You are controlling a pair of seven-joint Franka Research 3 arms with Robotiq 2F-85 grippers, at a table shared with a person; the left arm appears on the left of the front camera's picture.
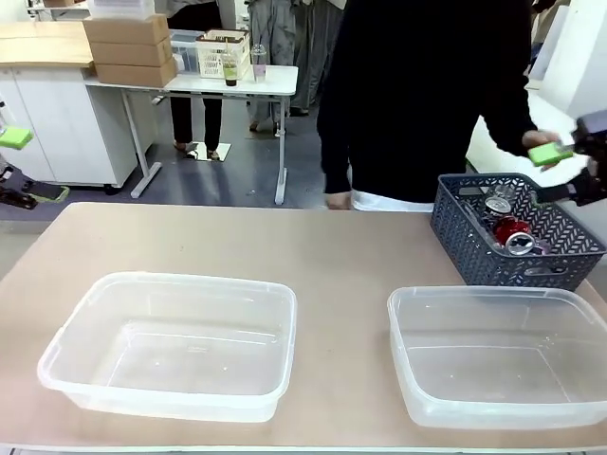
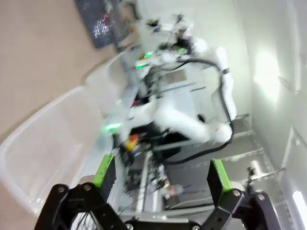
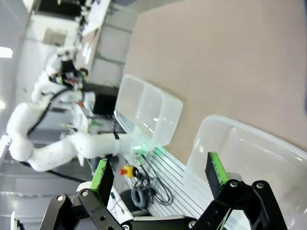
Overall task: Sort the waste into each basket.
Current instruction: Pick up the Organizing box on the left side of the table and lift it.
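sorting looks barely begun: the drink cans [image 1: 512, 230] sit in the lattice basket [image 1: 474, 258] at two o'clock on the counter [image 1: 332, 256], the right pincer [image 3: 158, 175] hangs open beside it, the left pincer [image 2: 158, 172] open too, so the next move is likely to dip in and grasp a can.

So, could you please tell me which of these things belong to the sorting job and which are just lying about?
Job:
dark lattice basket
cans in it
left clear tub
right clear tub

Lying about:
cardboard boxes
white basket on the far table
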